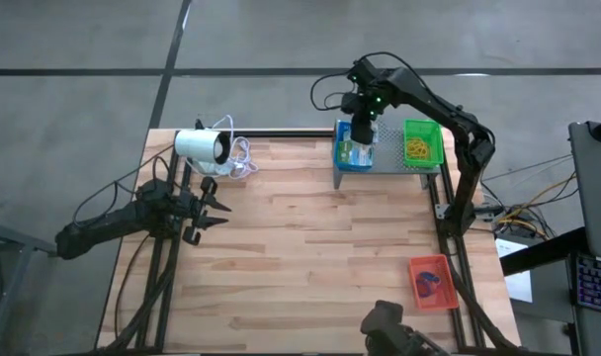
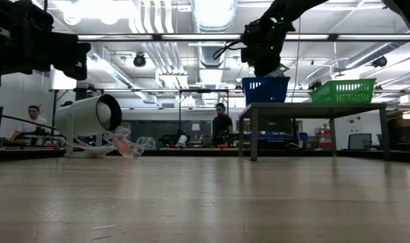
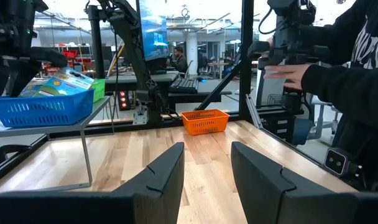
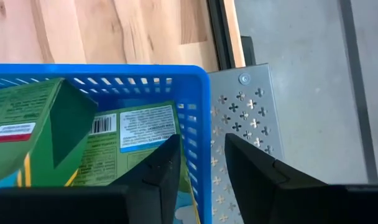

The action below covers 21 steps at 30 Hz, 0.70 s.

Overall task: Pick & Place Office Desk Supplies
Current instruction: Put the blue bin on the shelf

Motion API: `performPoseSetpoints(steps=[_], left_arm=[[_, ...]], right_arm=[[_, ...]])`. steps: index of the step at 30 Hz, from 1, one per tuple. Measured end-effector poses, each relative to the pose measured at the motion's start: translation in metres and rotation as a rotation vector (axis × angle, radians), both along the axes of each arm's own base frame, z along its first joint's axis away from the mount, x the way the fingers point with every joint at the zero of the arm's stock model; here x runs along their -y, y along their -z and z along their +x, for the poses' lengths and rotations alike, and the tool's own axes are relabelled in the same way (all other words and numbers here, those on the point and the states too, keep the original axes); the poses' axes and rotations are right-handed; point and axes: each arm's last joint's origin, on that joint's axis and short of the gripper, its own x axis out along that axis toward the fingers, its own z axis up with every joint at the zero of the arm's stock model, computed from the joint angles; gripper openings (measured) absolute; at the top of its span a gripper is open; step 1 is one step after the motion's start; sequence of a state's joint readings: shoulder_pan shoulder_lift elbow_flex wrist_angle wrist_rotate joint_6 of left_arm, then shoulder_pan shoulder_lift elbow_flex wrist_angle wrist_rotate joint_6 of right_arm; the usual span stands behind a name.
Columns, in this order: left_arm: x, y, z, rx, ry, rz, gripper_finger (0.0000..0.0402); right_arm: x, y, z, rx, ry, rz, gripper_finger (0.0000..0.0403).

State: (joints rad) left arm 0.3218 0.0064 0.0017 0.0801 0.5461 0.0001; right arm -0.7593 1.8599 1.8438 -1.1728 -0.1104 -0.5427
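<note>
A blue tray (image 1: 354,150) stands on the grey perforated stand (image 1: 385,163) at the table's far edge. It holds green-and-white flat packets (image 4: 133,134). My right gripper (image 4: 201,140) is open and empty. It points down just above the tray's rim (image 4: 198,118), one finger over the tray and one over the stand; it also shows in the high view (image 1: 361,133) and the low view (image 2: 266,67). A green tray (image 1: 422,144) beside the blue one holds tan-yellow rubber bands (image 1: 417,150). An orange tray (image 1: 431,282) at the near right holds small red and blue loops (image 1: 427,285). My left gripper (image 1: 216,210) waits, open and empty, at the table's left (image 3: 207,149).
A white cylinder (image 1: 202,146) with its coiled cable (image 1: 241,158) lies at the far left. Bare wooden table top (image 1: 310,247) spreads between the trays and my left arm. A person's sleeve and hand (image 3: 338,74) show beyond the table's right side.
</note>
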Motion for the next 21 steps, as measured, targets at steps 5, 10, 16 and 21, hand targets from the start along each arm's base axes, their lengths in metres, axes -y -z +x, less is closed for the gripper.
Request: performPoseSetpoints(steps=[5, 10, 16, 21], left_arm=[[0.0000, 0.0000, 0.0000, 0.000, 0.000, 0.000, 0.0134], [0.0000, 0.0000, 0.0000, 0.000, 0.000, 0.000, 0.0134], [0.0000, 0.0000, 0.0000, 0.000, 0.000, -0.001, 0.0134], [0.0000, 0.0000, 0.0000, -0.001, 0.000, -0.003, 0.0134]], right_arm=[[0.0001, 0.0001, -0.0001, -0.001, -0.010, -0.004, 0.0093], [0.0003, 0.0012, -0.0002, -0.008, -0.039, -0.011, 0.0058], [0.0004, 0.0013, 0.0001, -0.016, -0.095, -0.035, 0.0023], [0.0017, 0.0004, 0.0018, -0.014, -0.139, -0.073, 0.0012]])
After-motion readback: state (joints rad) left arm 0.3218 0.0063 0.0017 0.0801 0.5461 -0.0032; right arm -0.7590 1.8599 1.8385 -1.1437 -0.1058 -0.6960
